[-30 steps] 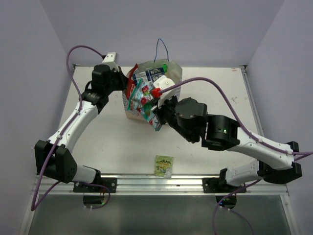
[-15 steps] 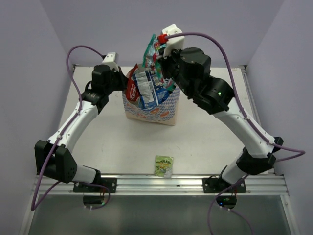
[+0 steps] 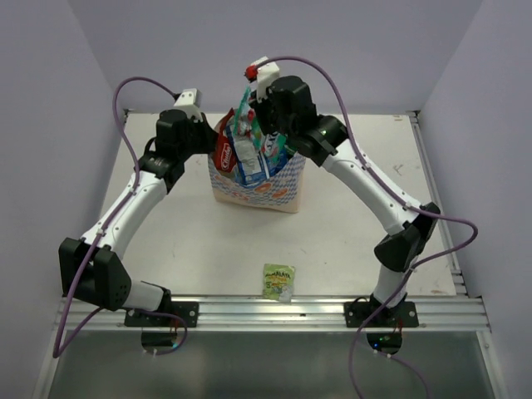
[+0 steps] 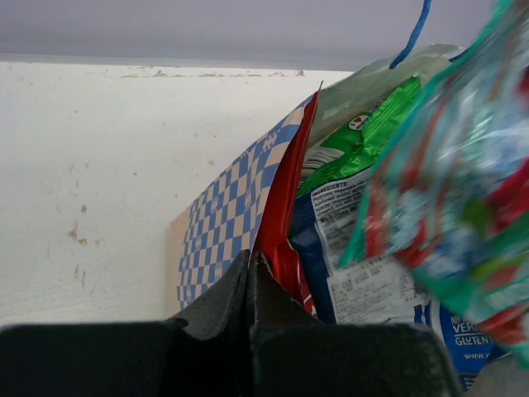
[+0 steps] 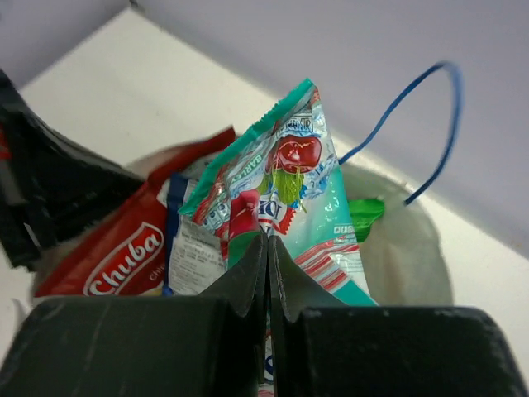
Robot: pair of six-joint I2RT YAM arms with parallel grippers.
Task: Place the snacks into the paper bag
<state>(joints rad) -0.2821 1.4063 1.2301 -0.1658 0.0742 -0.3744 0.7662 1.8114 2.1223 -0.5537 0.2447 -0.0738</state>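
Observation:
The paper bag (image 3: 268, 189) stands upright at the back middle of the table, with a red packet (image 3: 224, 152), a dark blue packet (image 3: 249, 160) and a green packet (image 5: 364, 213) sticking out of its mouth. My left gripper (image 3: 218, 137) is shut on the bag's left rim (image 4: 223, 215), beside the red packet (image 4: 281, 215). My right gripper (image 3: 252, 112) is shut on the colourful candy packet (image 5: 289, 182) and holds it just above the bag's mouth. The tiny yellow-green sachet (image 3: 278, 281) lies flat near the table's front edge.
A blue string handle (image 5: 430, 124) arches over the bag's far rim. The table's back wall is close behind the bag. A metal rail (image 3: 266, 312) runs along the front edge by the arm bases.
My right gripper moved the candy packet from in front of the bag, down and back, then left over the bag's mouth. The left gripper has kept its hold on the rim.

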